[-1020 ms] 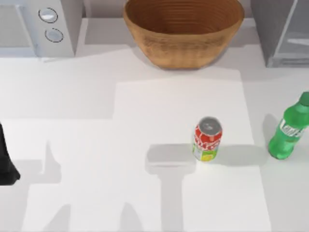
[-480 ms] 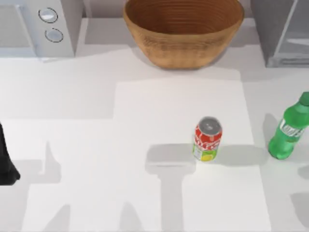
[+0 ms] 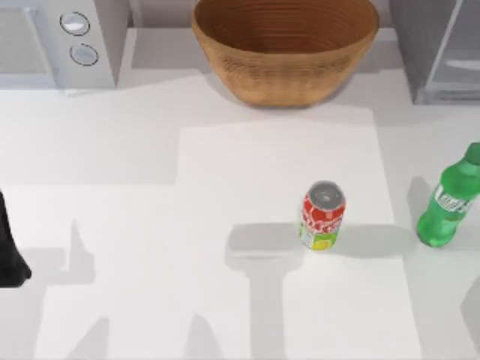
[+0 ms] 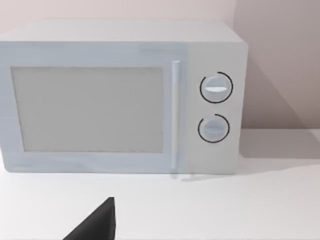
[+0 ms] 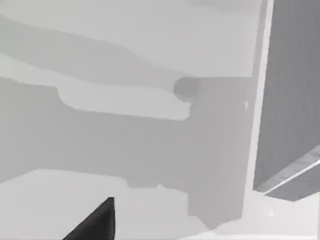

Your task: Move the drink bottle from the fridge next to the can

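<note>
The green drink bottle (image 3: pixel 448 201) stands upright on the table near the right edge, in front of the grey fridge (image 3: pixel 420 45) and outside it. The red can (image 3: pixel 322 216) stands upright to the bottle's left, with a clear gap between them. My left gripper (image 3: pixel 9 259) sits at the table's left edge, far from both. In the right wrist view a dark part of my right gripper (image 5: pixel 95 222) hangs over the white table, near the grey fridge wall (image 5: pixel 295 100).
A wicker basket (image 3: pixel 285 49) stands at the back centre. A white microwave (image 3: pixel 64 41) with two knobs is at the back left, and the left wrist view faces the microwave (image 4: pixel 120 100) head-on. Open table lies between can and left arm.
The bottle, can and left arm have not moved. A shadow has come in at the table's lower right edge and shifted between frames.
</note>
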Available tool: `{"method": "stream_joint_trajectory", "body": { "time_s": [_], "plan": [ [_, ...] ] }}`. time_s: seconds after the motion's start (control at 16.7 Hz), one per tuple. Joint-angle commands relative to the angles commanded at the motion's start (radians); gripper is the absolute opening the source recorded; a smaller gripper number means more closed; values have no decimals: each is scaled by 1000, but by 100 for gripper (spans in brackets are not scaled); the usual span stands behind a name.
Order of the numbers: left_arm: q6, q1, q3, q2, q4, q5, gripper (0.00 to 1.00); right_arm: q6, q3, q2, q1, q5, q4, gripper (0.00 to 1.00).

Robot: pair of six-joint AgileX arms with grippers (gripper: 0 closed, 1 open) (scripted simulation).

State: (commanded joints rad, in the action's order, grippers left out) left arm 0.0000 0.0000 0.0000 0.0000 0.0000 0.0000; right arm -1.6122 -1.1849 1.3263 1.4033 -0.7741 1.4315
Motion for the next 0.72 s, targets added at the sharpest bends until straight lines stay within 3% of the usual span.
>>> {"method": "stream_joint_trajectory", "body": {
  "time_s": [0.18,0.36,0.72],
  "plan": [
    [0,0,0,0,0,0,100,-215,-69,250,220,-88,9,100],
    [0,0,0,0,0,0,100,-343,-116,410,353,-145,18,100],
    [0,0,0,0,0,0,100,-406,-139,484,407,-171,27,100]
  ]
}}
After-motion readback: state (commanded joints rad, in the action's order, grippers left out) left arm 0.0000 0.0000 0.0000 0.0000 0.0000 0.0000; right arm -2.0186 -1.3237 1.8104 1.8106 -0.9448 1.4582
